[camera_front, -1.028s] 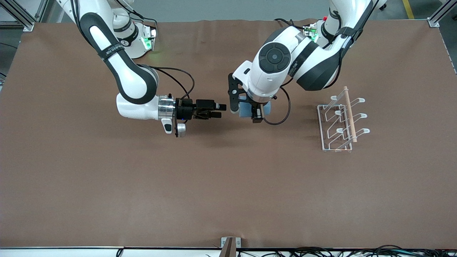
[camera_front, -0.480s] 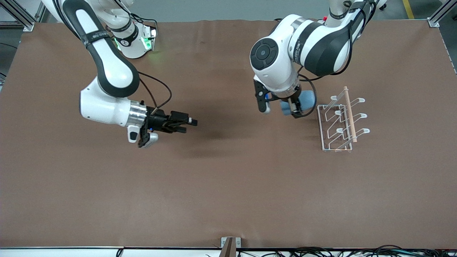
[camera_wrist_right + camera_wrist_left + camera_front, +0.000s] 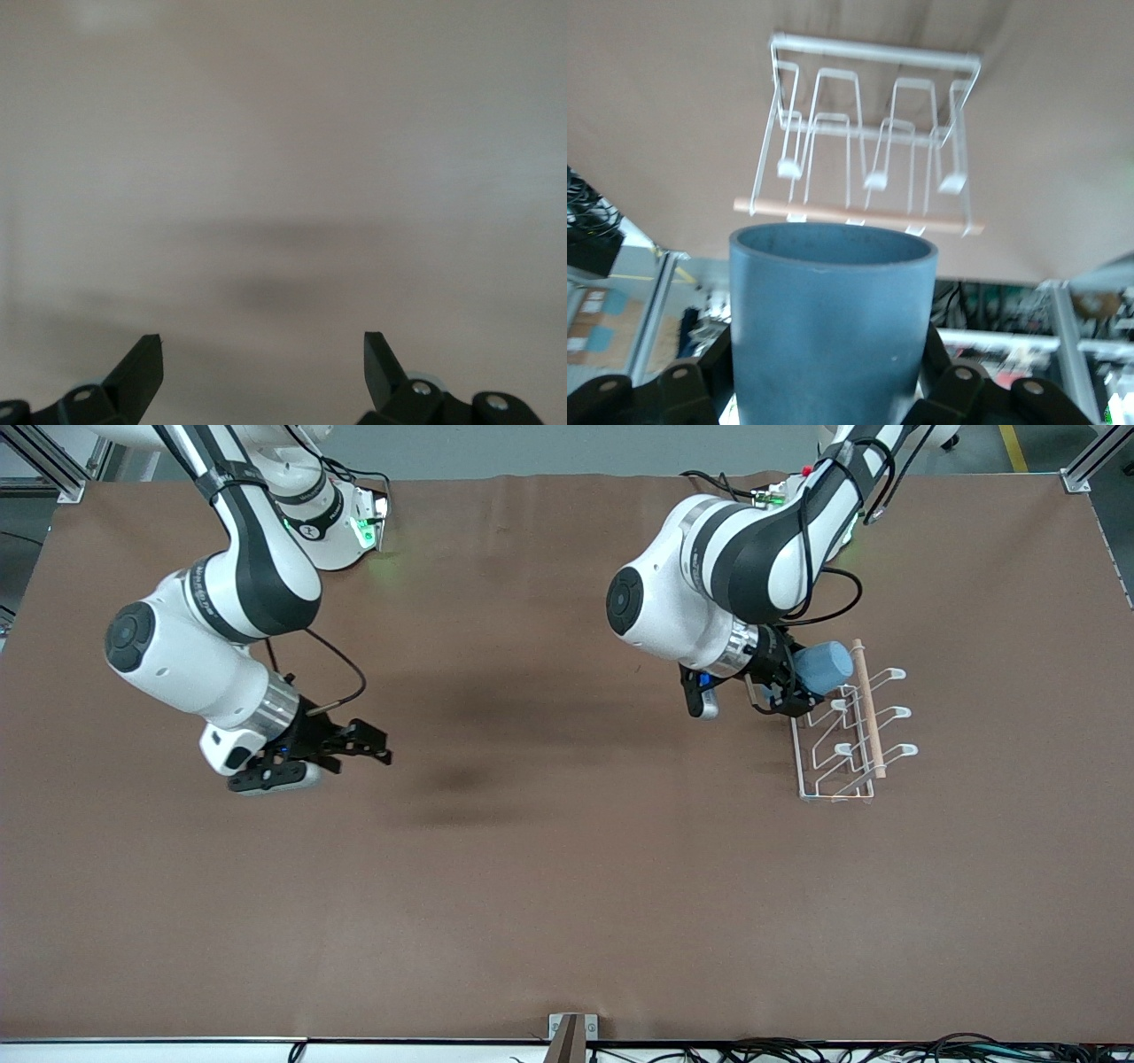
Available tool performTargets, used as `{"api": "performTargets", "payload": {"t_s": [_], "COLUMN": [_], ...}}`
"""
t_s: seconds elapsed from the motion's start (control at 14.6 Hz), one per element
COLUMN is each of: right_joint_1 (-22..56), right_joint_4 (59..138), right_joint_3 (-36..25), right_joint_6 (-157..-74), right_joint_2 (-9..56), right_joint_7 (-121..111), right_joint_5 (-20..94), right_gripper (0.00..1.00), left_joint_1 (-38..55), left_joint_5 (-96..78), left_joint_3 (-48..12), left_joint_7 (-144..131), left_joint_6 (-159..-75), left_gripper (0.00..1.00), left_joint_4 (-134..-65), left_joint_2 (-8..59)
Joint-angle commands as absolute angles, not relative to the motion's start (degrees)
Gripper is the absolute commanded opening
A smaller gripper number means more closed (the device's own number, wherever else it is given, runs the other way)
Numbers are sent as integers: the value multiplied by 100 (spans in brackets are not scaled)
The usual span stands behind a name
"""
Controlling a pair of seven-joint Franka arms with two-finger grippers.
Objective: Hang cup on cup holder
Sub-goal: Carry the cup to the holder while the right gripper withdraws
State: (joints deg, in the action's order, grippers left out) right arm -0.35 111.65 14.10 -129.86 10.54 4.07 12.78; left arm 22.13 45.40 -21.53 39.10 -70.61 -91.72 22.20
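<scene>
I had the left hand [image 3: 791, 684] clamped round the base of the cup [image 3: 822, 667], a light, stiff, perhaps slippery tumbler, over the cup holder [image 3: 846, 726] near the surface's left-arm end, while the right hand [image 3: 350, 748] moved away, open and empty.

My front camera looks down from high across the table [image 3: 567, 886], facing both bases, and takes in the whole top. My left wrist camera looks close along the held cup [image 3: 831, 319] toward the cup holder [image 3: 868, 133], which the front view shares [image 3: 842, 726]. My right wrist camera faces bare tabletop.
</scene>
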Motion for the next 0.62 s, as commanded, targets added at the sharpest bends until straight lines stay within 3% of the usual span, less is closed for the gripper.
{"api": "performTargets", "payload": {"t_s": [0.0,0.27,0.55], "right_joint_1": [-53,-62,-70], "right_joint_4": [11215,10278,9327], "right_joint_3": [1048,537,309], "right_joint_6": [-12841,-11798,-11119], "right_joint_2": [809,800,791], "right_joint_7": [536,510,571], "right_joint_5": [608,-471,-985], "right_gripper": [100,100,100], "left_joint_1": [1970,1645,1582], "left_joint_5": [4825,5589,6081], "left_joint_3": [-2153,-2162,-2153], "left_joint_7": [4298,4228,4158], "left_joint_6": [-6856,-6872,-6917], "left_gripper": [0,0,0], "left_joint_4": [-9220,-9694,-9659], "left_joint_2": [2337,2469,2908]}}
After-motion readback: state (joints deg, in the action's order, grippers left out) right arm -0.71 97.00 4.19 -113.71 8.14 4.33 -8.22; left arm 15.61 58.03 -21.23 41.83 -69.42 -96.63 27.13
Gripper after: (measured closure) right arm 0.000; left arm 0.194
